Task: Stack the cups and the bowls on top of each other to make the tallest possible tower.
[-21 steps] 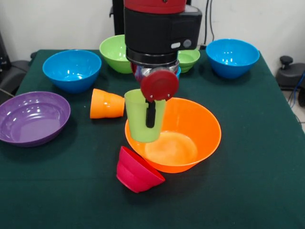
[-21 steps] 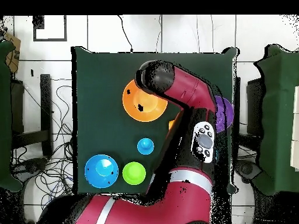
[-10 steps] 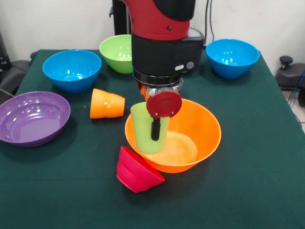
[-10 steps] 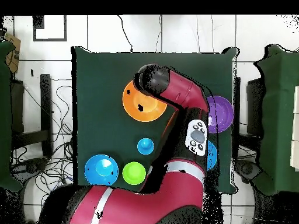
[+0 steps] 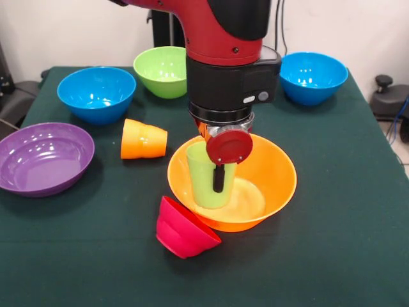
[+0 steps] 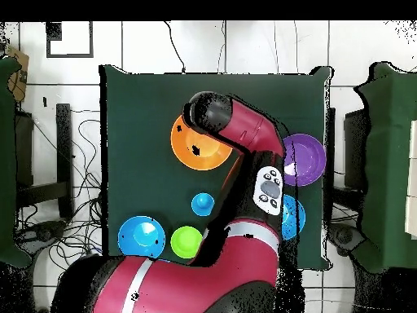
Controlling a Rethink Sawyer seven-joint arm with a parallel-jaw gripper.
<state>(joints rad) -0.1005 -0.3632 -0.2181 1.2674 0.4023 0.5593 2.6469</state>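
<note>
Cups and bowls are only beginning to become a tower. In the front view the gripper clasps the lime green cup by its rim, one dark finger showing down the cup's near wall, and holds it upright inside the big orange bowl, low over the bowl's floor; whether the base touches I cannot tell. To do this step well, I judge the cup should go down straight and near the bowl's centre, the grip opening only once the base sits flat, then a vertical lift so the rim is not dragged. The red bowl leans against the orange bowl's outer wall just below the gripper. The orange cup lies on its side to the gripper's left in the picture, with the purple bowl further that way. Behind the gripper stand a blue bowl, a green bowl and another blue bowl.

From overhead, the arm hides the gripper, the green cup and the red bowl, so the hold shows only from the front. This view adds the blue cup and a small green bowl, both well back toward the base.
</note>
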